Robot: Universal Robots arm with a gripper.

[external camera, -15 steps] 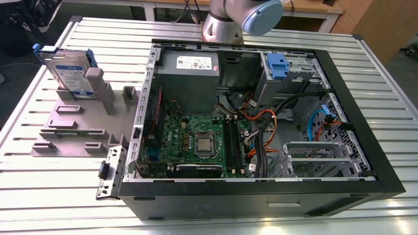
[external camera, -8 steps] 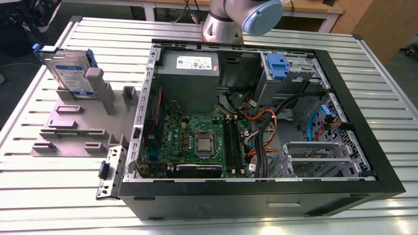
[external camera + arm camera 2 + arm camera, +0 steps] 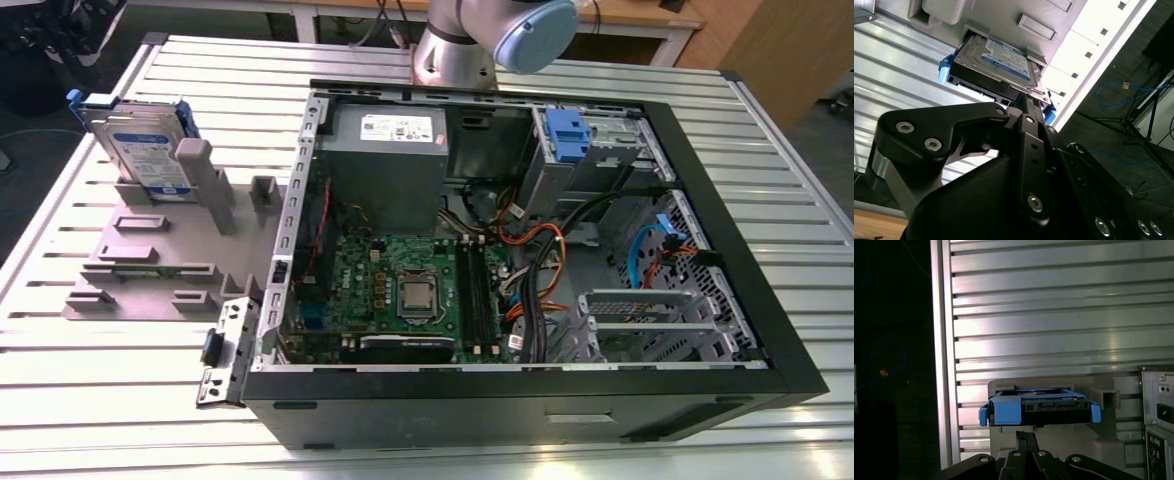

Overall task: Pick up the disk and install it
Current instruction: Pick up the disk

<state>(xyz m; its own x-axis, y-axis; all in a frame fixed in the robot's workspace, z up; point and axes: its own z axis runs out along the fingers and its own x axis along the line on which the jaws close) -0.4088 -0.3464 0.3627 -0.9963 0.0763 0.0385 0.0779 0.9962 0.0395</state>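
Note:
The disk (image 3: 140, 150) stands on edge in a slot of the grey holder (image 3: 147, 265) at the exterior view's far left; its white-and-blue label faces forward and a blue bracket edges it. In the second wrist view the disk (image 3: 999, 60) shows its labelled face. In the first wrist view the disk (image 3: 1039, 407) is seen edge-on with its blue bracket. My gripper (image 3: 1026, 437) sits a short way from the disk, pointing at it. The gripper (image 3: 1026, 100) is shut with nothing in it. The arm (image 3: 487, 40) rises behind the computer case.
An open computer case (image 3: 787, 330) lies on the slatted metal table (image 3: 107, 400), to the right of the holder in the exterior view. Inside it are a grey power supply (image 3: 387, 160), a green motherboard (image 3: 414, 290), cables and a drive bay holding a blue-tabbed drive (image 3: 567, 135).

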